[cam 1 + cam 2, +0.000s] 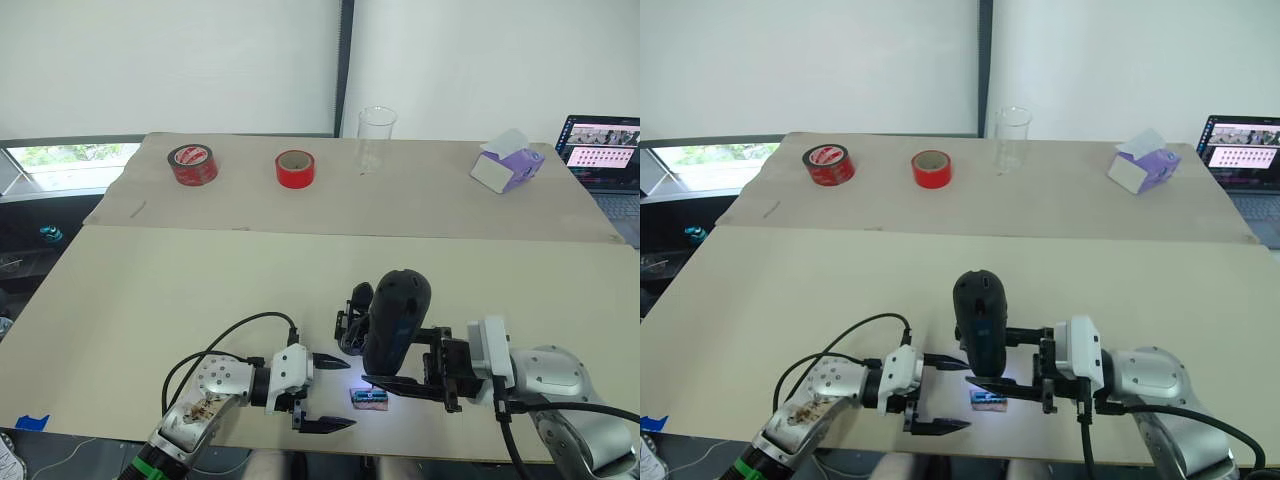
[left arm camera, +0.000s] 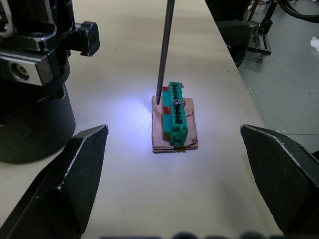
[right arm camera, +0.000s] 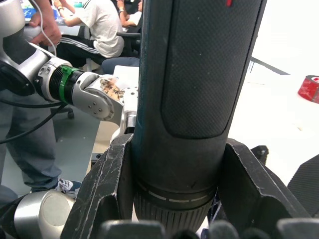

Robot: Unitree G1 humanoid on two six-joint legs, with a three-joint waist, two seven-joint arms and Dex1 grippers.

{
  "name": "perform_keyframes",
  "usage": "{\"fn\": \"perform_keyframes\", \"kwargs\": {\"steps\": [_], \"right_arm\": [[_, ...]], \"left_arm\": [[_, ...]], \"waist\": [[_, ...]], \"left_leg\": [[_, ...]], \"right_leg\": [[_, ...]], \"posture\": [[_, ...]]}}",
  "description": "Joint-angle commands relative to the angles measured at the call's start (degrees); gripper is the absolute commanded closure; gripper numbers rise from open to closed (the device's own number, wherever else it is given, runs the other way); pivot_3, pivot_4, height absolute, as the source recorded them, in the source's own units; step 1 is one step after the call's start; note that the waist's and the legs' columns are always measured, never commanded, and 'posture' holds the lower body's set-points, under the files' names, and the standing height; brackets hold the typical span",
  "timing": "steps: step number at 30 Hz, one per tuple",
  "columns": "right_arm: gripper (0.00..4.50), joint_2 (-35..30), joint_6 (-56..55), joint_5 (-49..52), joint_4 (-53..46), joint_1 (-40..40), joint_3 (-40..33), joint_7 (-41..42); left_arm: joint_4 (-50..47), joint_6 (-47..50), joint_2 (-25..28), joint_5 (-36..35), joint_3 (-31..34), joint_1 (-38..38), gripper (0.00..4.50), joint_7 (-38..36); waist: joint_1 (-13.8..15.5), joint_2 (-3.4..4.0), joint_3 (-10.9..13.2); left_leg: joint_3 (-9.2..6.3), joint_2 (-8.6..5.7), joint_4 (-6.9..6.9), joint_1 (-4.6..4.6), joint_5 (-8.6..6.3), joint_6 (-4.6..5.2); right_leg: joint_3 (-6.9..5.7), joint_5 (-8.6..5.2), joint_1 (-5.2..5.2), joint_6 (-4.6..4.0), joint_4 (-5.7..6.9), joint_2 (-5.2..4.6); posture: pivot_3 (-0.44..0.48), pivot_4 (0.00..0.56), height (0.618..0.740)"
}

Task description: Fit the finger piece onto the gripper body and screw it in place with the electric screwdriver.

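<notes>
Gripper body (image 1: 352, 322) half-hidden behind electric screwdriver (image 1: 393, 315) clamped in right tool (image 1: 400, 385); left tool (image 1: 330, 395) apart.

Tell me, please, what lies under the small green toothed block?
The green toothed block sits on a brown cardboard pad with red patches at its edges. The table beneath is bare.

Left arm: reached in low over the table's near edge.
Left gripper (image 1: 330, 395): fingers spread wide, holding nothing.
Right arm: came in from the right.
Right gripper (image 1: 1002, 362): fingers clamped around the electric screwdriver (image 1: 980, 310), held upright.
</notes>
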Motion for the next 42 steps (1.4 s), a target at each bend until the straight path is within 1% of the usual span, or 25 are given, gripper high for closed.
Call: {"fn": "perform_keyframes", "kwargs": {"steps": [1, 4, 9, 19, 42], "right_arm": [[2.57, 0.6, -0.5, 5.3, -4.4, -0.8, -2.8, -1.5], [2.57, 0.0, 1.1, 7.6, -5.7, -0.5, -3.0, -2.6], [2.57, -1.6, 2.5, 8.5, -6.7, 0.3, -2.3, -2.2], [2.57, -1.6, 1.5, 6.3, -5.4, 0.4, -0.8, -1.5], [2.57, -0.9, 0.6, 5.1, -4.3, -0.1, -1.0, -1.0]], "left_arm": [[0.2, -1.6, -0.4, -0.9, 0.2, 0.6, 0.03, -0.3], [0.9, -2.4, -0.7, -0.6, 0.0, 0.7, 0.03, -0.3], [1.6, -3.1, -0.8, -0.3, -0.2, 0.7, 0.03, -0.5], [2.7, -3.8, -1.1, -0.1, -0.4, 0.1, 0.03, -0.8], [2.5, -3.8, -1.0, -0.8, 0.3, -0.2, 0.03, -1.4]], "waist": [[0.0, -0.01, 0.0], [0.0, -0.02, 0.0], [0.0, -0.04, 0.0], [-0.1, -0.09, 0.1], [-0.1, -0.11, 0.1]], "left_leg": [[0.0, 0.0, 0.02, 0.0, 0.0, 0.0], [0.0, 0.0, 0.04, 0.01, 0.0, -0.01], [-0.01, 0.0, 0.08, 0.01, 0.02, -0.03], [-0.01, 0.0, 0.28, 0.01, 0.02, -0.03], [0.0, 0.0, 0.36, 0.02, 0.03, -0.02]], "right_leg": [[0.0, 0.0, 0.0, 0.0, 0.02, 0.0], [0.0, 0.0, -0.01, 0.0, 0.09, -0.01], [0.01, -0.01, -0.03, -0.01, 0.18, -0.01], [0.03, -0.24, -0.08, 0.19, 0.49, -0.06], [0.04, -0.28, -0.07, 0.16, 0.57, -0.09]], "posture": [[0.0, 0.15, 0.74], [0.0, 0.15, 0.74], [0.0, 0.15, 0.74], [0.0, 0.15, 0.74], [0.0, 0.15, 0.74]]}}
